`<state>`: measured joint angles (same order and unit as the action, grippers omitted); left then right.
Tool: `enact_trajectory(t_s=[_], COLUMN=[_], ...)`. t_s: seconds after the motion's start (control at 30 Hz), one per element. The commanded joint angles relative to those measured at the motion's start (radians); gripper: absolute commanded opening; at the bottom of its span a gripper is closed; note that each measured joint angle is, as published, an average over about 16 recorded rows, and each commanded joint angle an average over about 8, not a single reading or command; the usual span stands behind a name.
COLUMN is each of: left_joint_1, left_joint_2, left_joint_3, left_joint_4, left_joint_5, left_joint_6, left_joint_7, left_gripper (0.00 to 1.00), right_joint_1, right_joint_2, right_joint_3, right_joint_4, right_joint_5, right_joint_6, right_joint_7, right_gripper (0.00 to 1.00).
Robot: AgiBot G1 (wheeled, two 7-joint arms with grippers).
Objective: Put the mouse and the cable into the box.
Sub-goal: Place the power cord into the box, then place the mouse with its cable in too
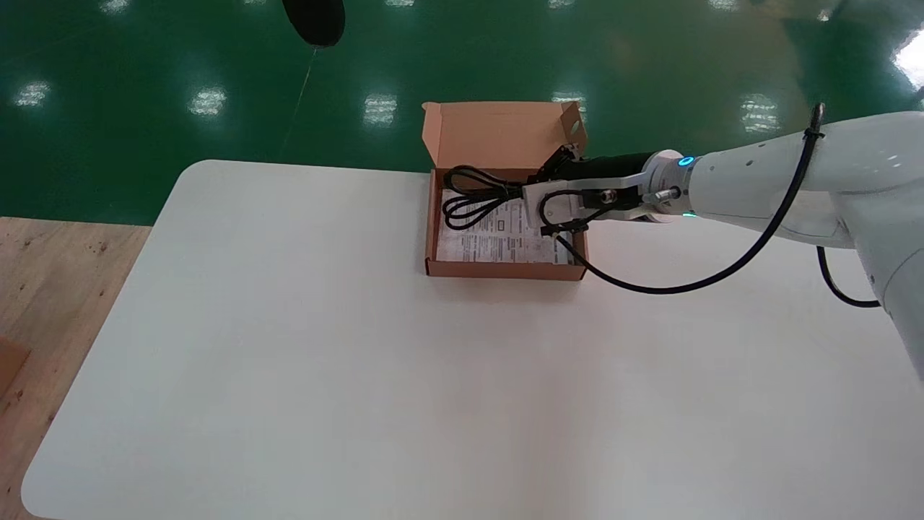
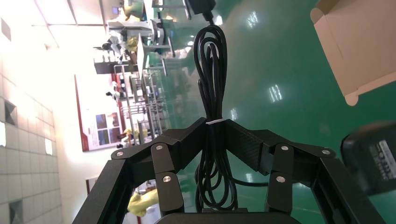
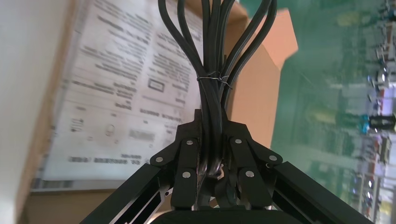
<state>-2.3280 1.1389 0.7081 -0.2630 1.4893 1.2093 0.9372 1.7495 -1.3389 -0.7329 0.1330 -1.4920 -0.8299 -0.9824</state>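
Your right gripper (image 1: 533,186) is clenched on the cable (image 1: 469,195) close to its tie, so the loops stay bunched. It holds them over the open box (image 1: 505,271), above the printed sheet (image 1: 498,235), likely so they land inside the walls. Your left gripper (image 2: 215,123) hangs over the floor, clamped on a thin cord (image 2: 212,60). The mouse can't be picked out for sure.

Glossy green floor (image 1: 144,79), white table (image 1: 346,375)
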Motion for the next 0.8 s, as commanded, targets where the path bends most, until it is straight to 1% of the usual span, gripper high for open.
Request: enact_trajectory(t_s=[0.03,0.13,0.23,0.33,0.47,0.5,0.73,0.77,0.8], left_joint_1=[-0.011,-0.02,-0.027,-0.033,-0.04,-0.041,-0.042,-0.041,-0.039], left_joint_2=[0.008,0.013,0.016,0.017,0.017,0.017,0.013,0.012,0.011], left_joint_3=[0.002,0.004,0.006,0.008,0.013,0.015,0.02,0.02,0.02], left_joint_4=[0.016,0.039,0.059,0.077,0.095,0.099,0.121,0.125,0.128], left_joint_5=[0.003,0.007,0.011,0.014,0.022,0.024,0.031,0.031,0.031], left_joint_6=[-0.001,-0.002,-0.002,0.0,0.005,0.006,0.018,0.02,0.021], left_joint_7=[0.014,0.026,0.034,0.041,0.049,0.051,0.058,0.058,0.058], left_gripper=[0.0,0.0,0.0,0.0,0.0,0.0,0.0,0.0,0.0], right_joint_1=[-0.004,-0.022,-0.039,-0.053,-0.067,-0.07,-0.078,-0.077,-0.076], right_joint_2=[-0.011,-0.017,-0.019,-0.02,-0.019,-0.019,-0.015,-0.015,-0.015], right_joint_3=[0.003,0.002,-0.001,-0.008,-0.021,-0.026,-0.053,-0.056,-0.058], right_joint_4=[-0.018,-0.008,0.011,0.031,0.053,0.057,0.07,0.069,0.069], right_joint_5=[0.003,0.01,0.017,0.024,0.032,0.033,0.038,0.039,0.041], right_joint_6=[0.034,0.077,0.099,0.1,0.081,0.073,0.025,0.022,0.02], right_joint_7=[-0.013,-0.017,-0.016,-0.013,-0.007,-0.006,-0.001,0.0,0.001], right_gripper=[0.0,0.0,0.0,0.0,0.0,0.03,0.9,0.99,1.0])
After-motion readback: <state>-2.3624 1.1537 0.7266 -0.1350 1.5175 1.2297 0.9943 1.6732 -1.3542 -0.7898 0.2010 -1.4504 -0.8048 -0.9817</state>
